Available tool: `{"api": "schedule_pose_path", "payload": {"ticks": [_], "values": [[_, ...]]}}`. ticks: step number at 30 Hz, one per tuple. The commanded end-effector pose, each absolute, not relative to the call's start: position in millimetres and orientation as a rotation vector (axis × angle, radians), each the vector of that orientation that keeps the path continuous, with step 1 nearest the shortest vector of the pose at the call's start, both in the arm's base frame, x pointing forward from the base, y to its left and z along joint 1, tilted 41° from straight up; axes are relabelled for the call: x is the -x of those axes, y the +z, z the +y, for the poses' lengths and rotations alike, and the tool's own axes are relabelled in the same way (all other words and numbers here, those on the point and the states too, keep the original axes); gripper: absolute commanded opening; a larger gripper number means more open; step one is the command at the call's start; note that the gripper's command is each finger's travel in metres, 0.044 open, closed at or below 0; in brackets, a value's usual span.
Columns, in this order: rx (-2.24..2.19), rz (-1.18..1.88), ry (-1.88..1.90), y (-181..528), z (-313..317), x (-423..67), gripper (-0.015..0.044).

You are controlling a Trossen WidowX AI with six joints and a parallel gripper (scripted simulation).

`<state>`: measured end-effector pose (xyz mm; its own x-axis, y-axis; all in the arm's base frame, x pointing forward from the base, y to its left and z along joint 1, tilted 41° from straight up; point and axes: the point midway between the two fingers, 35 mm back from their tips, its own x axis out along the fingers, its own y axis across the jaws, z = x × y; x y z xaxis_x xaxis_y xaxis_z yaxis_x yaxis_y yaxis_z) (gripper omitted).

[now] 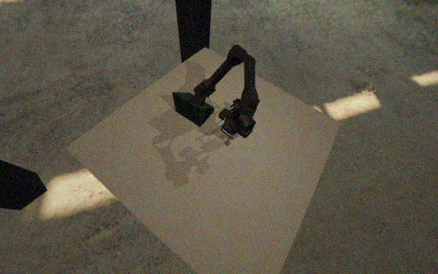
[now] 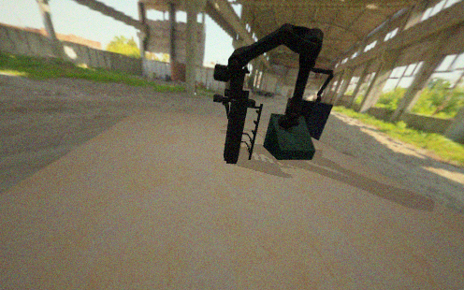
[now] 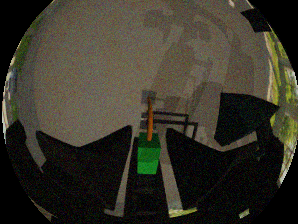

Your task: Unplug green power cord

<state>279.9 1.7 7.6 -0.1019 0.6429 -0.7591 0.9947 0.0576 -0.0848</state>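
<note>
No writing shows; end effector point(image 3: 148, 175) partly closed, holding nothing, above green plug point(image 3: 148, 157).

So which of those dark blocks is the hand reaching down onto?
The tall, narrow power strip standing upright; the hand is at its top, around the green plug. The squat block is the arm's base.

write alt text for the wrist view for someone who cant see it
A small green plug sits centred between the tool's two dark fingers, with a thin orange cord running up from it toward a dark frame on the tan table. The tool is partly closed; whether it touches the plug is unclear.
</note>
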Motion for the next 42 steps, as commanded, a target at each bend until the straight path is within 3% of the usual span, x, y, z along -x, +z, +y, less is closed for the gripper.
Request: {"api": "schedule_pose_path", "payload": {"ticks": [1,33,37,42], "values": [[-1.638,1.803,-0.845,13.3,7.2,-279.7,0.016],[-1.64,1.805,-0.843,20.1,33.8,-277.1,0.016],[-1.635,1.801,-0.841,21.9,32.0,-278.1,0.0055],[-1.635,1.801,-0.841,21.9,32.0,-278.1,0.0022]]}}
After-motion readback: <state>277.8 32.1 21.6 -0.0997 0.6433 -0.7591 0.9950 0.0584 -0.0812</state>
